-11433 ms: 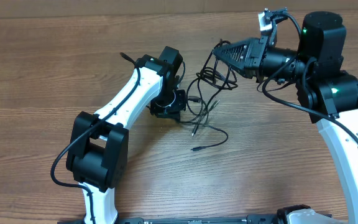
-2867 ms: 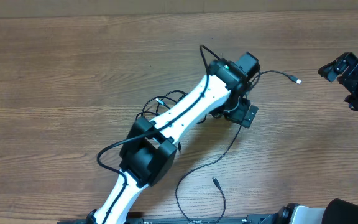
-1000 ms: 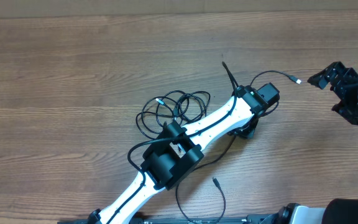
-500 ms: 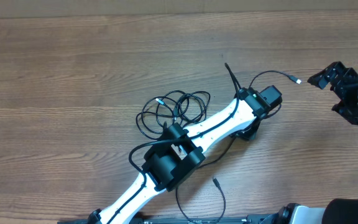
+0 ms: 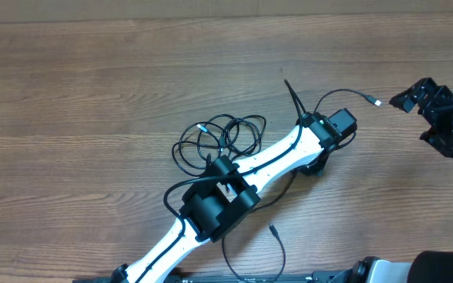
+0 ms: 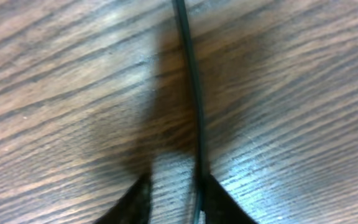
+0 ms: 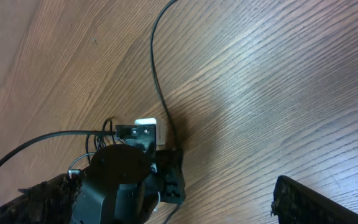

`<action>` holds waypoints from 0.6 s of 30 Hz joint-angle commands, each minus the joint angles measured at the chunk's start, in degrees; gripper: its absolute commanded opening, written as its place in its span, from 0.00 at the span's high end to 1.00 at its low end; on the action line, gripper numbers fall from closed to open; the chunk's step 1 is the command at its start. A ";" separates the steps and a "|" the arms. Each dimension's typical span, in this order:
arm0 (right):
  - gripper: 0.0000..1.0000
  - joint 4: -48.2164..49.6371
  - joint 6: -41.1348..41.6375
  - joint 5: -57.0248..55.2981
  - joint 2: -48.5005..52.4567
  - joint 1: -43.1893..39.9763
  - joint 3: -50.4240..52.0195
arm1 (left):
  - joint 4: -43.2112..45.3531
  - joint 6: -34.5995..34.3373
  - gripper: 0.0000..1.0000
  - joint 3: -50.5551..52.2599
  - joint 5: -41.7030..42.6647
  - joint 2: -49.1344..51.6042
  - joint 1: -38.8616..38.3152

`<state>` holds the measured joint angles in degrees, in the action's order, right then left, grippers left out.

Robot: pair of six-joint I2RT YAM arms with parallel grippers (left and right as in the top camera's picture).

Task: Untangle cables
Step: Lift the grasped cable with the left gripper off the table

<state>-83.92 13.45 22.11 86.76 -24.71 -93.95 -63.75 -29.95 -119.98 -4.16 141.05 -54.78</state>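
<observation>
Several thin black cables lie on the wooden table. A bunch of loose loops (image 5: 220, 137) sits left of centre. One cable (image 5: 338, 94) curves to a silver-tipped plug (image 5: 377, 101), and another plug end (image 5: 272, 229) lies near the front edge. My left gripper (image 5: 314, 163) is down on the table under its wrist. In the left wrist view a cable (image 6: 194, 106) runs along the inner face of the right finger (image 6: 221, 200). The left gripper (image 6: 176, 200) shows a narrow gap with bare wood, and its other finger is off the cable. My right gripper (image 5: 421, 118) is wide open and holds nothing.
The left arm (image 5: 266, 161) stretches diagonally from the front left across the middle and covers part of the cables. From the right wrist, the left arm's wrist (image 7: 123, 180) and the cable (image 7: 156, 81) show beyond the right gripper (image 7: 166, 190). Bare wood fills the far strip of the table.
Over the last second the left arm has only edged slightly. The cables and right arm have not moved. Earlier, the left arm swung right from the loops and the right arm drew back.
</observation>
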 commanded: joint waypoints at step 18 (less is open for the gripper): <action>0.00 0.48 0.04 0.22 -0.87 0.00 0.26 | -12.13 4.11 0.96 -22.16 -0.72 -3.32 0.72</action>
<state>-83.66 13.45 22.11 86.76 -24.71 -93.95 -73.49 -29.15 -132.73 -4.16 141.01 -54.65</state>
